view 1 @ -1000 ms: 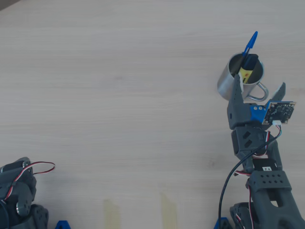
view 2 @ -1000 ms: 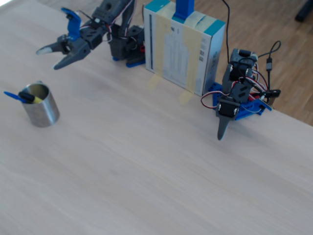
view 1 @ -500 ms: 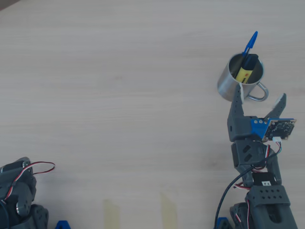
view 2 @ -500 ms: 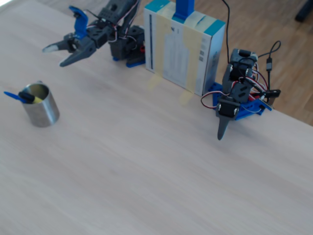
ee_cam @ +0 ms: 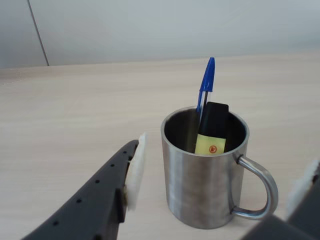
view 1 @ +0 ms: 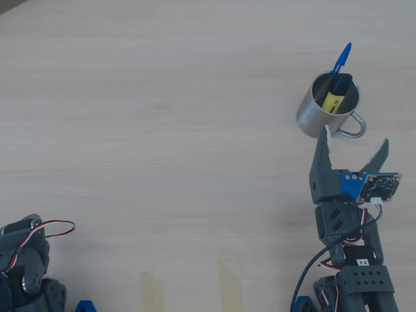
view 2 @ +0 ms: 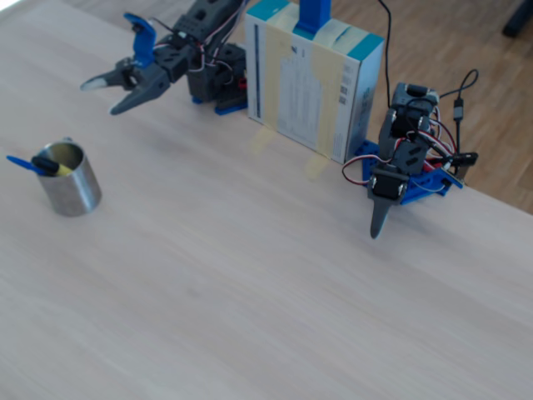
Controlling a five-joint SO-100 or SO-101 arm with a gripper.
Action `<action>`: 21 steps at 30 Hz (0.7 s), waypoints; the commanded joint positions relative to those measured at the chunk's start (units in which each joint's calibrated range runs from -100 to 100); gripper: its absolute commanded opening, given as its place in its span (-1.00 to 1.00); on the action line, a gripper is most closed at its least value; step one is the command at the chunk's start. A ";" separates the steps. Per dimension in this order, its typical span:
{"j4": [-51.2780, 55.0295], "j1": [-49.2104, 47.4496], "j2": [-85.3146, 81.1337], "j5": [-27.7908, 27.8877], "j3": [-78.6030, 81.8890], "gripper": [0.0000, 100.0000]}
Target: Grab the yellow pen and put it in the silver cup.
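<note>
Pale wood-grain counter [view 1: 162, 130] fills the overhead view, and beyond its far edge in the fixed view lies a brown wooden floor [view 2: 466, 42]. Using the silver cup as the landmark: a tall white and teal cardboard box [view 2: 312, 79] stands well away from the cup, at the back edge of the counter in the fixed view. A second, idle robot arm [view 2: 408, 154] sits farther still from the cup, just beyond the box on the fixed view's right.

The working arm [view 1: 348, 260] rises from the bottom edge of the overhead view, directly below the cup. Its gripper [view 1: 351, 144] hangs near the cup without touching it, on the handle side, with the fingers [ee_cam: 135, 167] spread wide and nothing held between them.

The silver cup [view 1: 318, 110] stands upright on the counter, its loop handle pointing toward the gripper in the overhead view. In the wrist view the cup [ee_cam: 205, 185] sits between the two spread fingers.

Inside the cup, the yellow pen [ee_cam: 212, 132] leans cap-up against the far wall, its black cap rising just above the rim. A thin blue ballpoint pen [view 1: 339, 60] also stands in the cup, beside the yellow pen, sticking out well above the rim.
</note>
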 commanded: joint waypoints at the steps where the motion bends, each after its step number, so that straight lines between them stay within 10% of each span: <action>1: 3.31 -0.32 -2.35 0.19 -0.12 -0.11; 21: 15.23 -0.15 -13.41 0.24 4.69 -0.11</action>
